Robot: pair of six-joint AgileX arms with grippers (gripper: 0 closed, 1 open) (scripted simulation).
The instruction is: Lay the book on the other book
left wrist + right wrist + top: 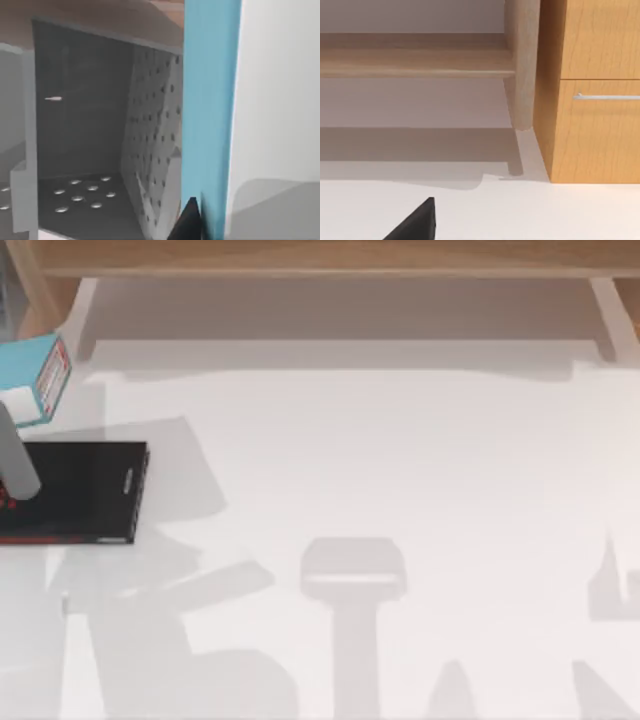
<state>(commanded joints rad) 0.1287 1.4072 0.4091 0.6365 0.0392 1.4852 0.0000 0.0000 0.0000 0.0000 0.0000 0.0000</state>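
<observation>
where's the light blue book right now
In the top view the light blue book is at the table's far left edge, tilted, just behind the black book and beside the left arm; the left wrist view shows its blue cover close up.

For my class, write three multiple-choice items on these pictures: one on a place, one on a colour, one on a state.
1. Where on the table does the black book lie in the top view?
A. left edge
B. centre
C. right edge

2. What colour is the lettering on the black book's cover?
A. yellow
B. red
C. green

3. How does the blue book stand relative to the black book?
A. flat on top of it
B. under it
C. not yet laid on it

Answers:
1 A, it sits at the top view's left edge.
2 B, red marks show on its cover.
3 C, the blue book shows beyond the black one's far edge, with the left arm over it.
</observation>
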